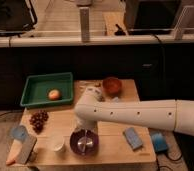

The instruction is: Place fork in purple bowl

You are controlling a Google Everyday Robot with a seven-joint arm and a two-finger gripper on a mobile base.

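Can't tell the state of the fingers. The gripper point(84, 136) sits right over the purple bowl point(83, 142), hidden mostly behind the white arm point(140, 114); only a pale stub shows below the elbow.

Fork point(83, 143): slim shiny piece visible in the middle of the purple bowl, running roughly front to back. Can't tell whether the gripper is touching it.

Purple bowl is near the front edge of the desk point(107, 150), about centre.

Arm comes in from the right side, crosses the desk horizontally, bends down at the bowl. It covers the middle of the desk and part of whatever lies behind it.

Around the bowl:
- white cup point(57, 143) just beside it on the left, apart from it
- light blue flat item point(133, 138) to the right, lying angled on the desk
- blue object point(159, 142) at the right desk edge
- grapes point(38, 120), dark bunch, left of the arm
- grey slab-like item point(26, 149) at the front left corner, with a blue round thing point(18, 132) just behind it and something orange point(11, 161) poking out under it
- green tray point(34, 87) at back left, holding an orange-ish round fruit point(53, 94)
- orange-red bowl point(111, 85) at back, right of centre, well apart from the purple one
- small pale clutter point(91, 87) between tray and orange-red bowl, too unclear to name
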